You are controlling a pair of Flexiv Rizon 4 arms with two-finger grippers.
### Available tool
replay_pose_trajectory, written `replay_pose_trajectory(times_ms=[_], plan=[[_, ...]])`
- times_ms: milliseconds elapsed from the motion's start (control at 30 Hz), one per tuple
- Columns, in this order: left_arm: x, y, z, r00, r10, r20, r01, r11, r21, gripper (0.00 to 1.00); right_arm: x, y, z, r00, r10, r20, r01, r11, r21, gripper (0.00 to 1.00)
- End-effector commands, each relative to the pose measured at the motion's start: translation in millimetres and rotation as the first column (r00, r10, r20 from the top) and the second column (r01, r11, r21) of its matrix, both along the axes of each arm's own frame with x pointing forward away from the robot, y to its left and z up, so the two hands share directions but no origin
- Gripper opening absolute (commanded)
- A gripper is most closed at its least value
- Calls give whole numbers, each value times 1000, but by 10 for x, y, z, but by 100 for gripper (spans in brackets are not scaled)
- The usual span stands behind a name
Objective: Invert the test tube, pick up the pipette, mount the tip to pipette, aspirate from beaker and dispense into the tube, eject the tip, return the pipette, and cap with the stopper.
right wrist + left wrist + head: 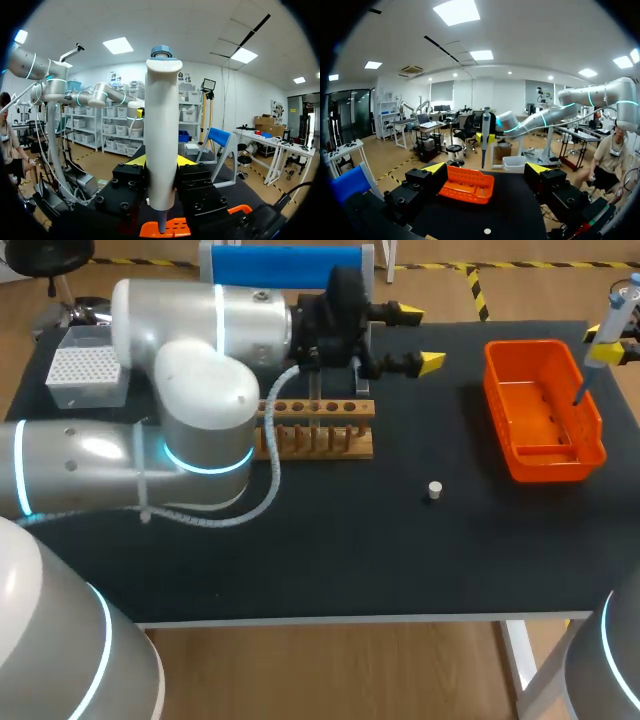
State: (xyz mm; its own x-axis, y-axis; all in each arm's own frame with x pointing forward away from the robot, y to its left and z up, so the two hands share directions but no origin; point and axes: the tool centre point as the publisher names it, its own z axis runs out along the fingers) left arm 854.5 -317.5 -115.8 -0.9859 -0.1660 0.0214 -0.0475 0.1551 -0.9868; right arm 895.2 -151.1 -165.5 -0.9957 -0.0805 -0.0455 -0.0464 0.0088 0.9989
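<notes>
A black table seen from above and behind a two-armed robot. At the far right, the right gripper (161, 161) is clamped around the pale barrel of a pipette (608, 335), one yellow-tipped finger on each side. The pipette stands nearly upright – plunger knob at the top, narrow nozzle pointing straight down – so its long axis is vertical, leaning only slightly. Its lower end hangs over the far right part of an orange bin (495, 380), above the bin's floor and not touching it. Whether a disposable tip is fitted on the nozzle is too fine to tell.

The pipette looks like a light, rigid plastic tool with a smooth, rather slippery barrel. The thick upper barrel, where the fingers now grip, seems the right place to hold it; the slim lower end is likely delicate and best kept from knocking the bin wall.

The left gripper (418, 337) hovers at the far middle of the table with its fingers spread wide, holding nothing and pointing right towards the bin. Just near of it stands a wooden tube rack (318, 440). A small white stopper (434, 489) sits alone on the table, near of the rack and to its right. A white tip box (85, 370) sits at the far left.
</notes>
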Motion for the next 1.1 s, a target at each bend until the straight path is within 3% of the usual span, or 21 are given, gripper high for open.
replay_pose_trajectory(times_ms=[33, 433, 800, 1100], plan=[[-29, 267, -19, 998, 18, 61, 0, 956, -294, 100, 0, -6, 9, 1000, 1, 0, -1, 1000, -2, 0], [-65, 490, 32, 993, 17, 119, 21, 951, -309, 100, 0, -6, 9, 1000, 1, 0, -1, 1000, -2, 0], [-135, 507, 56, 994, -7, 108, 35, 965, -261, 100, 0, -6, 9, 1000, 1, 0, -1, 1000, -2, 0], [-136, 505, 60, 997, -24, 73, 33, 991, -133, 100, 0, -6, 9, 1000, 1, 0, -1, 1000, -2, 0]])
